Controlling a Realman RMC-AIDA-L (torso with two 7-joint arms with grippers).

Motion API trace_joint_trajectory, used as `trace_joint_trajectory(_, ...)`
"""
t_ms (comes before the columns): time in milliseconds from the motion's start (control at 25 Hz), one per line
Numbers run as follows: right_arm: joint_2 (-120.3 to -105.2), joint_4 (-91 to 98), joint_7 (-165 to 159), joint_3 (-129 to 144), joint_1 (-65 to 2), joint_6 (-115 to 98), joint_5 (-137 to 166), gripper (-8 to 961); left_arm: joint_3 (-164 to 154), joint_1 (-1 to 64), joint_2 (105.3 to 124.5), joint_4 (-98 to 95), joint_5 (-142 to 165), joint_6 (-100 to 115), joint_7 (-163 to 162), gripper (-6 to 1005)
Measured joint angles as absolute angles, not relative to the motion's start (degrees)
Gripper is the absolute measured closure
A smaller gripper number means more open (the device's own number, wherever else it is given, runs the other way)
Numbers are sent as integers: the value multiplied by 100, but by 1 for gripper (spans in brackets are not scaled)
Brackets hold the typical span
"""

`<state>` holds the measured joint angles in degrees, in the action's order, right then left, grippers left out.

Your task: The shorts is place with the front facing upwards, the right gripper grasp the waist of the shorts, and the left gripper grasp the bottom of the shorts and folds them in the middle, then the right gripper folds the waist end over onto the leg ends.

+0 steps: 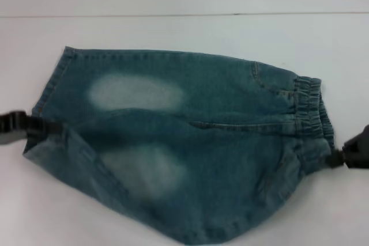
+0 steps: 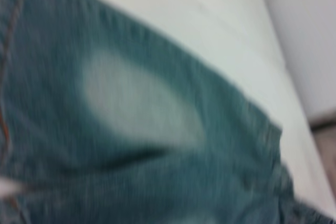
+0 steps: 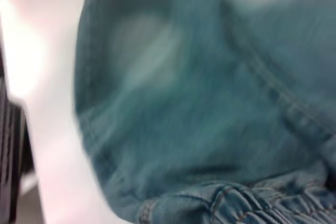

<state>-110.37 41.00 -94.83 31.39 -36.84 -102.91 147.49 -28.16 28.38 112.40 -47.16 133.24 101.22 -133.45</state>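
Observation:
Blue denim shorts (image 1: 190, 142) lie across the white table, leg ends (image 1: 52, 90) to the left and the gathered elastic waist (image 1: 311, 110) to the right. Each leg carries a pale faded patch (image 1: 135, 91). My left gripper (image 1: 43, 126) is shut on the hem of the near leg at the bottom of the shorts. At the opposite end my right gripper (image 1: 335, 158) is shut on the near end of the waist. Stretched between them, the near half sags toward the front edge. The left wrist view shows a pale patch (image 2: 136, 103). The right wrist view shows the puckered waist (image 3: 252, 203).
The white table (image 1: 184, 33) runs back to a seam line, with more white table behind. In the right wrist view a dark object (image 3: 10, 156) stands past the table's edge.

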Motion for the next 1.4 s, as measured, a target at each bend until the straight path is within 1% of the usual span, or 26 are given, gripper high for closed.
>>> trace_joint_trajectory(160,-10856,3323,-9162,2480,-3403,-9889,13900,927,-2442,2900,11201,-4451,13074,9646,-13339,961)
trace_joint_trajectory(280,-10834,2946,-9015,2246,-3191,-9585,13297,927,-2375,2965,11198,-4244,12932,9248,-13303,961)
trace_joint_trajectory(400,-10934,2704,-8958,2160,-3027,-9196,12725,928,-2370,3065,11200,-4012,12818,8828,-13165,961)
trace_joint_trajectory(560,-11145,2561,-8900,2111,-2898,-8702,12205,930,-2383,3191,11301,-3869,12793,8167,-12998,961)
trace_joint_trajectory(640,-11225,2527,-8854,2092,-2882,-8507,12117,931,-2383,3239,11343,-3837,12786,7882,-12923,961)
trace_joint_trajectory(920,-11393,2451,-8644,2076,-2863,-8000,11894,932,-2386,3364,11467,-3752,12580,7026,-12588,961)
trace_joint_trajectory(1200,-11480,2439,-8495,2074,-2869,-7639,11746,931,-2404,3477,11516,-3671,12335,6456,-12322,961)
trace_joint_trajectory(1400,-11474,2439,-8396,2113,-2927,-7626,11582,923,-2415,3562,11556,-3594,12274,6073,-12137,960)
